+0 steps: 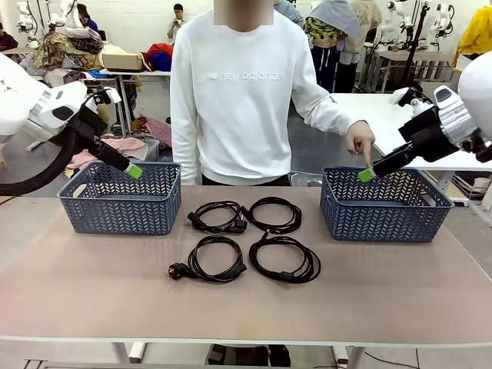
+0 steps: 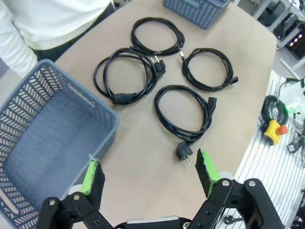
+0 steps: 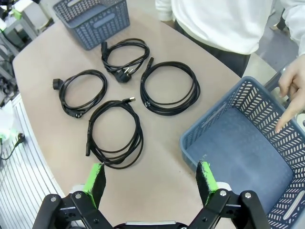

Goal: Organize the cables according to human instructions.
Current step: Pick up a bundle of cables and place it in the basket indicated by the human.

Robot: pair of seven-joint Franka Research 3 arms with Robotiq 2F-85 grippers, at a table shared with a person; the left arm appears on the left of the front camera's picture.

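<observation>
Several thin black coiled cables lie in the middle of the table, two at the back [image 1: 217, 217] [image 1: 274, 214] and two nearer the front [image 1: 211, 259] [image 1: 284, 260]. My left gripper [image 1: 134, 171] hangs open over the left blue basket [image 1: 119, 211]. In its wrist view the left gripper [image 2: 150, 174] is open and holds nothing, with the cables [image 2: 183, 112] ahead. My right gripper [image 1: 367, 175] hovers open at the back rim of the right blue basket [image 1: 384, 219]. The person's hand [image 1: 360, 142] points a finger down into that basket. The right gripper [image 3: 151, 176] is open with nothing between its fingers.
Both baskets look empty inside [image 2: 43, 152] [image 3: 238, 162]. The person in a white sweatshirt [image 1: 246, 100] stands at the far edge, between the baskets. Bare tabletop [image 1: 246, 307] stretches in front of the cables. A yellow box with a red button [image 2: 274, 130] sits off the table's side.
</observation>
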